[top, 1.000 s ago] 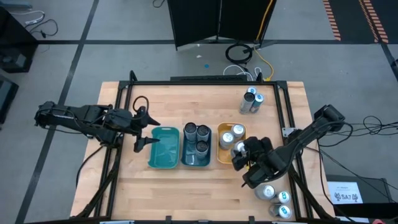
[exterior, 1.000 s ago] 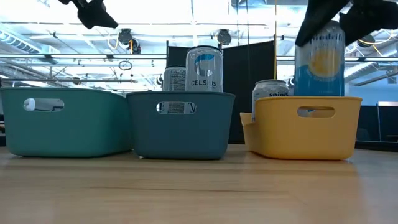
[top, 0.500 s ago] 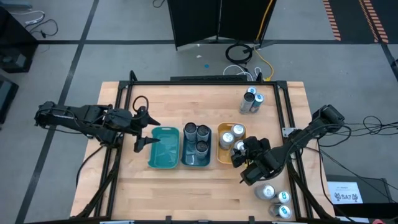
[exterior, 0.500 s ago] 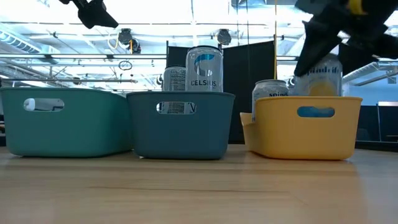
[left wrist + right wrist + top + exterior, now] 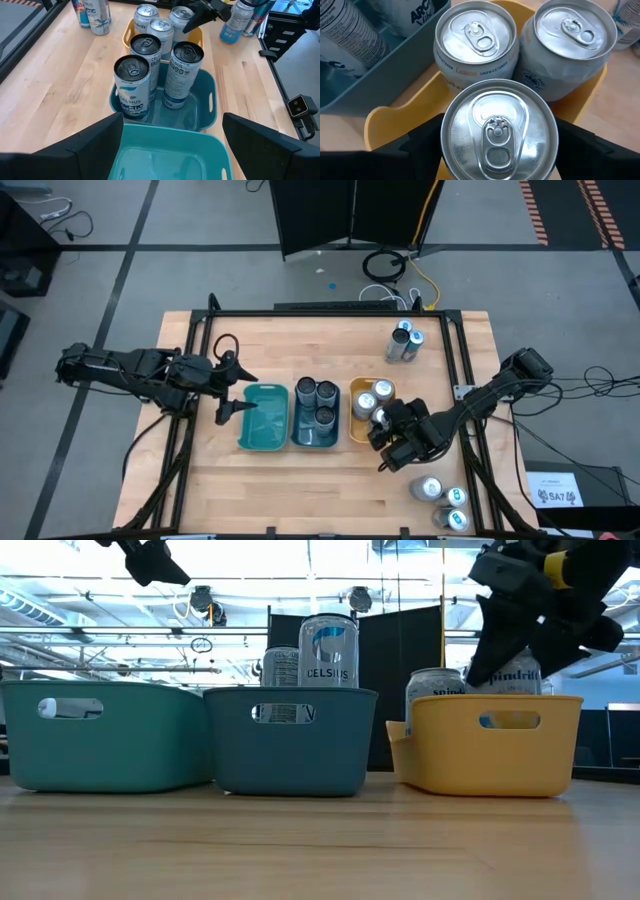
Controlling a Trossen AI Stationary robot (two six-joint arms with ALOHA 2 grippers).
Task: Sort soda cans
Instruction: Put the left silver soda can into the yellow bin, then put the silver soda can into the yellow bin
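The right gripper (image 5: 385,427) stands over the yellow tray (image 5: 356,428), its fingers spread around an upright soda can (image 5: 499,131) lowered among two others, whereas the left gripper (image 5: 232,386), open and empty, waits beside the teal tray (image 5: 262,420).

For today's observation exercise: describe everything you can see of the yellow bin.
The yellow bin is a small rectangular tub, plastic by its look, with a slot handle in its end wall. It sits upright on the wooden table, beside the blue bin. Three silver-topped cans stand in it. The right gripper is at the nearest can, jaws around it.
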